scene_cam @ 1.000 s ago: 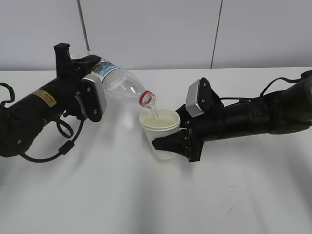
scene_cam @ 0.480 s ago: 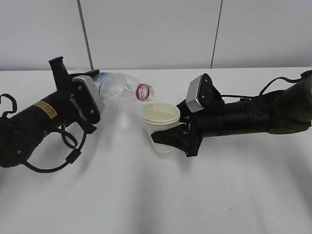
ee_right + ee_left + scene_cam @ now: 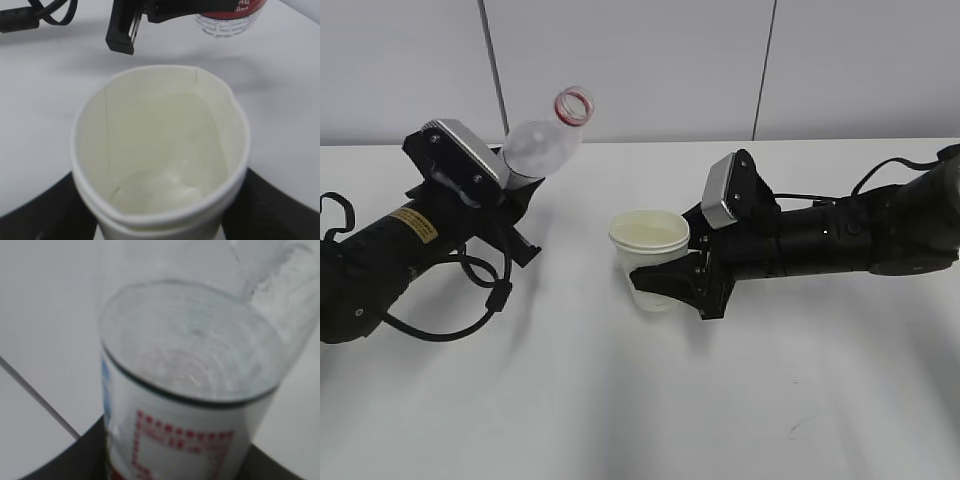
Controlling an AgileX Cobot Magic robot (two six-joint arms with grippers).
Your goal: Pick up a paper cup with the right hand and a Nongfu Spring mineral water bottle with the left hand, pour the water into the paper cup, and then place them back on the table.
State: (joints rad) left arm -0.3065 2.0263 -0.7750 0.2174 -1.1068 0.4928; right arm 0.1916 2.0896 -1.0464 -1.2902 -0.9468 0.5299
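A small cream-white paper cup (image 3: 649, 255) at frame centre holds a shallow pool of clear water (image 3: 160, 187). The black right pincer (image 3: 672, 280) is clamped around its sides. At upper left, the black left pincer (image 3: 505, 195) grips a tall clear plastic bottle (image 3: 548, 140), neck tilted upward, above the white tabletop (image 3: 620, 400).

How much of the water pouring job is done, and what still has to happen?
The pouring looks done: water sits in the paper cup, and the Nongfu Spring mineral water bottle is tipped with its mouth up, away from the cup. The left hand holds the bottle and the right hand holds the cup. Left to do: set both down on the table.
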